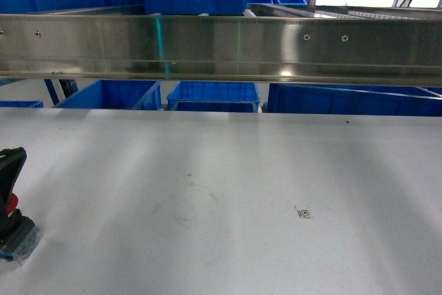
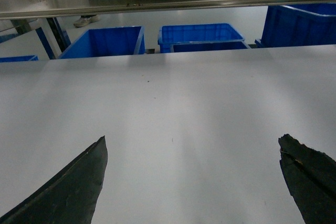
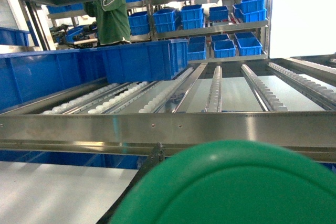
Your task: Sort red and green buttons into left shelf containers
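Holding: my right wrist view is filled at the bottom by a green button cap (image 3: 231,184), right against the camera, so the right gripper appears closed on that green button; its fingers are mostly hidden behind the cap.
Red button: at the left edge of my head view a button (image 1: 12,222) with a red cap, black body and clear base lies on the white table (image 1: 228,198), tilted on its side.
Left gripper: I see its two dark fingertips (image 2: 73,187) spread wide apart low over the bare table, with nothing between them (image 2: 194,182).
Right gripper in head view: I cannot find it there.
Shelf: a shiny steel crossbar (image 1: 221,46) spans my head view above the table's far edge; from the right wrist I see roller tracks (image 3: 215,85) running back behind it.
Containers: a large blue tub (image 3: 142,61) sits on the rollers at left; more blue tubs (image 1: 110,94) stand below, past the table's far edge.
Background: small blue bins (image 3: 226,48) in rows on far racks, and a person in green (image 3: 110,19) beside them.
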### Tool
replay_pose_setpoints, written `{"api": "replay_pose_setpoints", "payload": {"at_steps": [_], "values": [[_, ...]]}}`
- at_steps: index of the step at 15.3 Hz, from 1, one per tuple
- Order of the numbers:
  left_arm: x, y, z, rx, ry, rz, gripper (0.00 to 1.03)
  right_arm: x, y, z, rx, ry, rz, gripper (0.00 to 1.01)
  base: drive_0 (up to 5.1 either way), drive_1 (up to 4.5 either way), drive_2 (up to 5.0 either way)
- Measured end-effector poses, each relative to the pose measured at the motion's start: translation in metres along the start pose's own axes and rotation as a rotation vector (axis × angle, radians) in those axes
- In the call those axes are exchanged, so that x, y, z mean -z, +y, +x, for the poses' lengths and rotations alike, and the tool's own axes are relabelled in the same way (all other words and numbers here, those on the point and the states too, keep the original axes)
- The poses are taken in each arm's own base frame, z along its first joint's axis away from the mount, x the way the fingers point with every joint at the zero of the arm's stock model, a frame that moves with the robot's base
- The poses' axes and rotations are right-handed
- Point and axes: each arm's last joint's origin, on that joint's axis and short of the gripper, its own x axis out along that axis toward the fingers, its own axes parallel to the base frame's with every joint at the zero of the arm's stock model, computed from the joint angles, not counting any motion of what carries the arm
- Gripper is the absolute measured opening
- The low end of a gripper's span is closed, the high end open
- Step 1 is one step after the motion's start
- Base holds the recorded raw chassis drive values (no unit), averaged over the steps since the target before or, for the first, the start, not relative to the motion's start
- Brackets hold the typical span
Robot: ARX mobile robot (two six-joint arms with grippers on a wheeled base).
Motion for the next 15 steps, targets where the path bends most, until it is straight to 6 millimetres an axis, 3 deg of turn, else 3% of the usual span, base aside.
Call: {"api": "replay_pose_setpoints", "payload": {"at_steps": [5,12,15], "values": [[-0.002,-0.006,0.006,0.02,-0.002,-0.021,0.98,0.0,0.0,0.0,0.0,-0.001,0.0,0.26,0.0,0.0,0.0],[-0.033,-0.003,-0.007,0.03,-0.014,-0.051,0.98,0.0,0.0,0.0,0.0,-0.001,0.0,0.26,0.0,0.0,0.0],[-0.032,-0.011,-0.006,0.065,0.004,-0.062,0.98,0.0,0.0,0.0,0.0,-0.001,0.0,0.26,0.0,0.0,0.0]]}}
